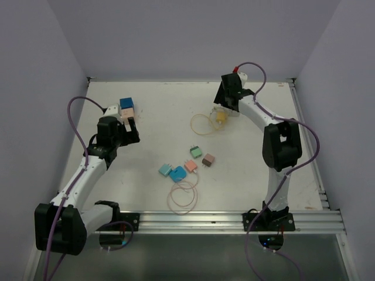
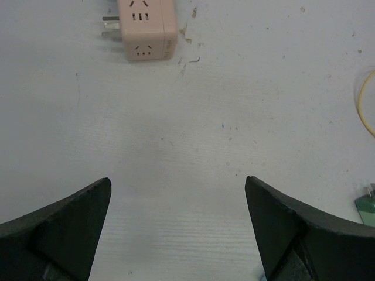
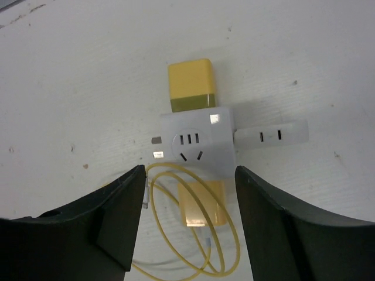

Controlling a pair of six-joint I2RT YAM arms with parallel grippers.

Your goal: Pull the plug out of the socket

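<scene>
1. My right gripper (image 3: 188,174) hangs low over the far right part of the white worktop (image 1: 170,96). Its jaws are spread and pinching nothing.
2. Directly under it lies the white cube-shaped socket block (image 3: 196,143), with one outlet face turned up towards my wrist camera.
3. A yellow rectangular plug (image 3: 190,85) is seated in the side of the block furthest from me.
4. A second yellow plug (image 3: 202,205) sits in the near side, right between my two fingers.
5. My left finger (image 3: 111,216) stands clear of that second plug. My right finger (image 3: 293,222) is just beside it, and I cannot tell whether it touches.
6. A flat white plug (image 3: 270,136) juts from the block's right side.
7. A thin yellow cable (image 3: 153,196) loops on the worktop around the near plug.
8. My left gripper (image 2: 177,181) is spread wide over bare worktop on the left side, holding nothing.
9. Ahead of it lies a peach cube-shaped socket adapter (image 2: 146,29) with metal prongs sticking out to the left.
10. Loose in the middle of the worktop, well apart from both grippers, lie several small things:
   - a small green plug (image 1: 196,151)
   - a brown plug (image 1: 208,160)
   - a salmon plug (image 1: 191,166)
   - a pale blue plug (image 1: 165,170)
   - a darker blue plug (image 1: 177,174)
   - a loop of pink cable (image 1: 183,196) nearer my bases
</scene>
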